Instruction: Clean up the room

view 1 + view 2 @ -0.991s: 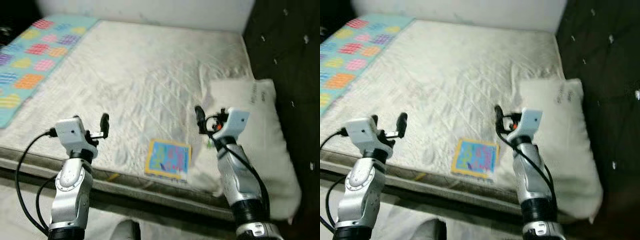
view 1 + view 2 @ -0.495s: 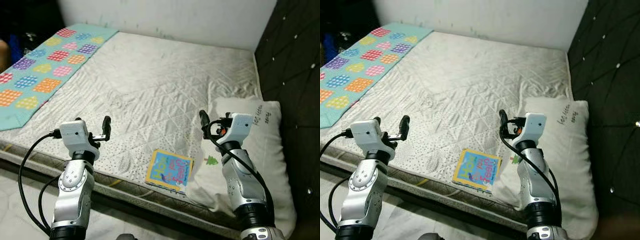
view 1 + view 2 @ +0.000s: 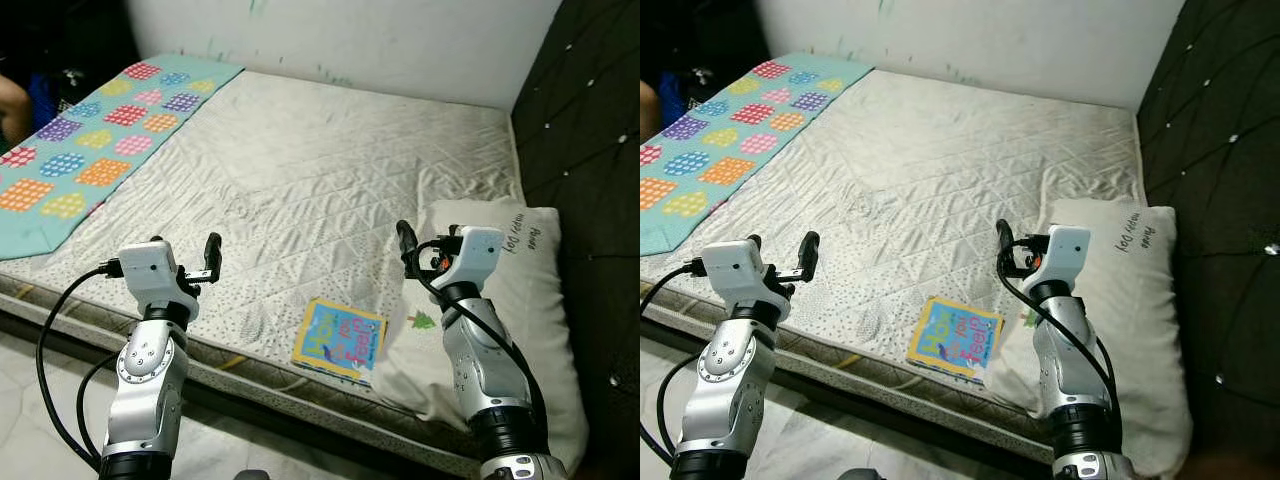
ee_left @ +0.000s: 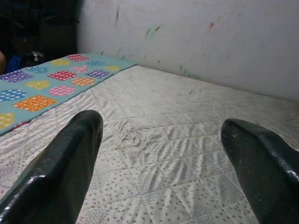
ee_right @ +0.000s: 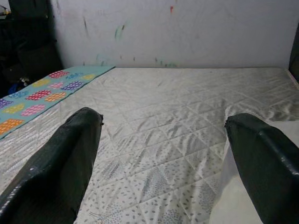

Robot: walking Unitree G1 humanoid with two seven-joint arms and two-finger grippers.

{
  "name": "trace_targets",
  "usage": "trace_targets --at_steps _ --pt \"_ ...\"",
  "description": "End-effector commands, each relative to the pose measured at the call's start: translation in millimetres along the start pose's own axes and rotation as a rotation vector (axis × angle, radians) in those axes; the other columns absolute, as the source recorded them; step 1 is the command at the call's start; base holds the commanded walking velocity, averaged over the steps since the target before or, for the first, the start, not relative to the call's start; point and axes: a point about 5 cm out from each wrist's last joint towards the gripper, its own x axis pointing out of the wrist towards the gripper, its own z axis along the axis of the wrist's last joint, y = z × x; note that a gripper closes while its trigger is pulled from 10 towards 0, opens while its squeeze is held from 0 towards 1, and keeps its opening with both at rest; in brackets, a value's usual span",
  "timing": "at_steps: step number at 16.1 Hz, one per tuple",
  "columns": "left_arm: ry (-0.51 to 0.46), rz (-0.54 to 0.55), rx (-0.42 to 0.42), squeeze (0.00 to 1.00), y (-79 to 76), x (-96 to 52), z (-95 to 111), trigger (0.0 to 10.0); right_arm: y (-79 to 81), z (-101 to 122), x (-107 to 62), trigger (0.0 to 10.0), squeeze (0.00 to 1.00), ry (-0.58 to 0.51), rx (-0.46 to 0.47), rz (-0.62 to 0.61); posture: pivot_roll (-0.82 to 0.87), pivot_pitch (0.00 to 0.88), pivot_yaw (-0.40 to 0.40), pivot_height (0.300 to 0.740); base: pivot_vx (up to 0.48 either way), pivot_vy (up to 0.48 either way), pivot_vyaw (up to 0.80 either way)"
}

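A colourful children's book (image 3: 340, 338) lies flat near the front edge of the white quilted mattress (image 3: 330, 170). A white pillow (image 3: 510, 330) rests on the mattress to the book's right, along the dark headboard. My left gripper (image 3: 210, 255) is raised over the front left of the mattress, open and empty. My right gripper (image 3: 405, 240) is held up above the pillow's left edge, open and empty, a little beyond the book. In the wrist views the left fingers (image 4: 65, 168) and the right fingers (image 5: 60, 163) stand wide apart over the mattress.
A teal blanket (image 3: 85, 150) with coloured patches lies along the mattress's left side. A dark tufted headboard (image 3: 590, 150) stands on the right, and a white wall (image 3: 350, 40) runs behind. Pale floor (image 3: 40, 400) lies in front of the bed.
The camera view has lifted and shifted, showing more of the bed and wall. Both arms have risen a little, fingers still apart. The book and pillow lie as before.
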Motion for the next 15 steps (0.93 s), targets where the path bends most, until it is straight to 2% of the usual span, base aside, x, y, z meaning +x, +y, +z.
trace_targets --at_steps 1,3,4,5,11,15 --pt "0.006 -0.003 0.015 0.00 1.6 -0.6 -1.4 10.0 -0.6 0.2 -1.1 10.0 0.00 -0.005 -0.003 -0.004 0.09 0.000 0.006 0.740 0.000 0.000 0.00" --pt "0.006 -0.003 0.015 0.00 1.6 -0.6 -1.4 10.0 -0.6 0.2 -1.1 10.0 0.00 -0.005 -0.003 -0.004 0.09 0.000 0.006 0.740 0.000 0.000 0.00" --pt "0.112 0.039 0.043 0.00 12.8 -17.7 -35.3 10.0 -10.1 -24.1 -15.0 10.0 0.00 0.084 -0.055 -0.028 0.10 0.000 -0.021 0.740 0.000 0.000 0.00" --pt "0.267 0.098 0.063 0.00 26.8 -50.6 -78.5 10.0 -21.5 -56.6 -36.1 10.0 0.00 0.215 -0.119 -0.053 0.10 0.000 -0.018 0.740 0.000 0.000 0.00" --pt "0.238 0.073 0.034 0.00 21.6 -44.6 -76.1 10.0 -14.8 -47.0 -30.0 10.0 0.00 0.151 -0.131 0.000 0.09 0.000 -0.017 0.740 0.000 0.000 0.00" --pt "0.240 0.068 0.011 0.00 19.1 -45.9 -79.4 10.0 -13.5 -48.5 -29.2 10.0 0.00 0.154 -0.130 0.000 0.09 0.000 -0.017 0.740 0.000 0.000 0.00"
